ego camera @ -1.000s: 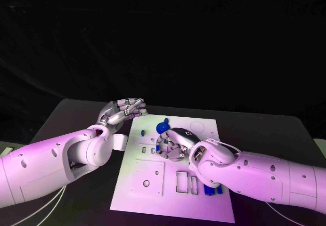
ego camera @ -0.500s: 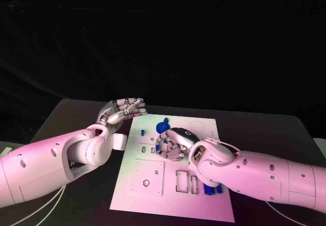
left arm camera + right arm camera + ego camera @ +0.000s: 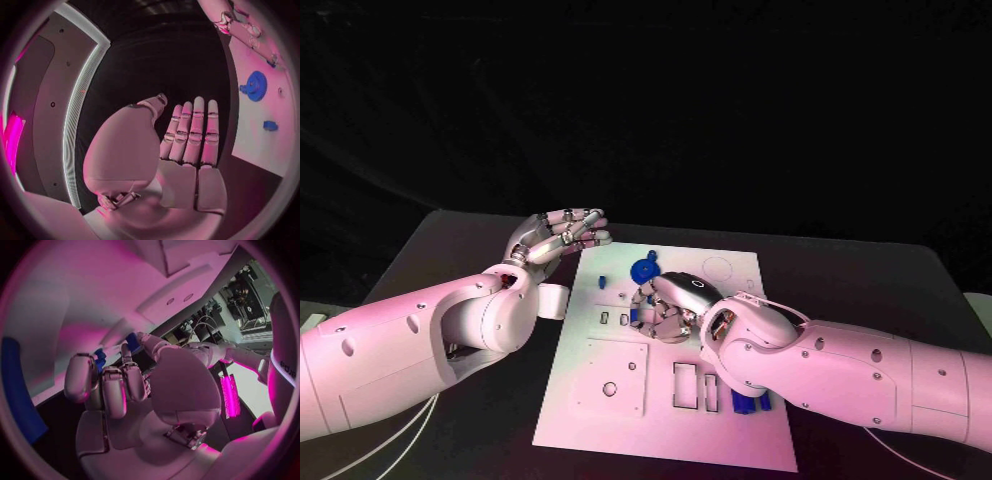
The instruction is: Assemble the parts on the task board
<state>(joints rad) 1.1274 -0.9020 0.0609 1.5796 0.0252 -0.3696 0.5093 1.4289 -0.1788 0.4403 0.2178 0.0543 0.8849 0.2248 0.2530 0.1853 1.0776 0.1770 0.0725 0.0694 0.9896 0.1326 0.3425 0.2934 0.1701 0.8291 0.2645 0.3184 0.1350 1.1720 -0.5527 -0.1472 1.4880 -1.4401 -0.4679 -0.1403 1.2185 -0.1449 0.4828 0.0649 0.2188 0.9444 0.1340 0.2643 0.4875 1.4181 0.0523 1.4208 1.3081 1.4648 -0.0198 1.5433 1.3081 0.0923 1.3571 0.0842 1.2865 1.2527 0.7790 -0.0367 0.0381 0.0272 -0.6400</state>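
The fingers [image 3: 114,385] of the right hand [image 3: 672,306] are curled downward over the middle of the task board [image 3: 733,420], and in the right wrist view a small blue part [image 3: 100,359] shows at their tips; whether it is actually pinched cannot be told. In the head view this hand is held well above the white plate, just below a round blue part [image 3: 646,271] that sits near the board's far edge, and its white arm runs off toward the picture's right edge. The fingers [image 3: 190,132] of the left hand [image 3: 563,236] lie straight and side by side, with the thumb set apart and nothing between them; the hand is raised above the dark desk [image 3: 473,240] just beyond the board's far left corner, not touching the plate. In the left wrist view the same round blue part appears on the board, with a smaller blue part [image 3: 270,125] lying apart from it. Two more blue pieces [image 3: 750,402] lie on the near right portion of the board, partly hidden by the right forearm, beside the rectangular cut-outs [image 3: 687,384]. The board itself rests flat in the middle of the desk.
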